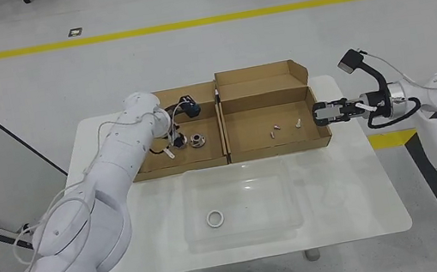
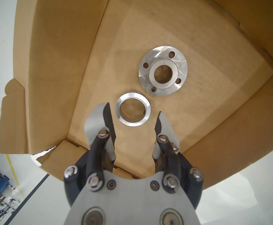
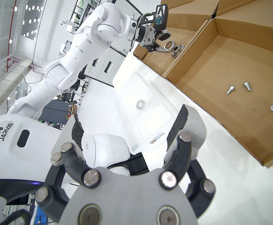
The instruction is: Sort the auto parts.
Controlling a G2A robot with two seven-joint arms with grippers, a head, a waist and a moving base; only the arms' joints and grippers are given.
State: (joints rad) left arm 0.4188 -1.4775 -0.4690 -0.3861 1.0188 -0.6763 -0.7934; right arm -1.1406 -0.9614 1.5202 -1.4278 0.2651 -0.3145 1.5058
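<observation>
The left claw (image 2: 133, 110) is hanging half open and gripping nothing, its tips flanking a steel ring (image 2: 147, 110) lying beside a flange (image 2: 181, 70) in the left box (image 2: 53, 64). The right claw (image 3: 130, 116) is gaping empty by the right box (image 1: 253, 134). Placing seems done, so the next move is probably lifting clear toward the near tray's ring (image 1: 208, 219).

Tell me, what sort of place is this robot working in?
Probably a robotics lab or factory test hall: a wide pale floor with a yellow line painted across it, a white table, and cardboard boxes, one holding a metal flange.
</observation>
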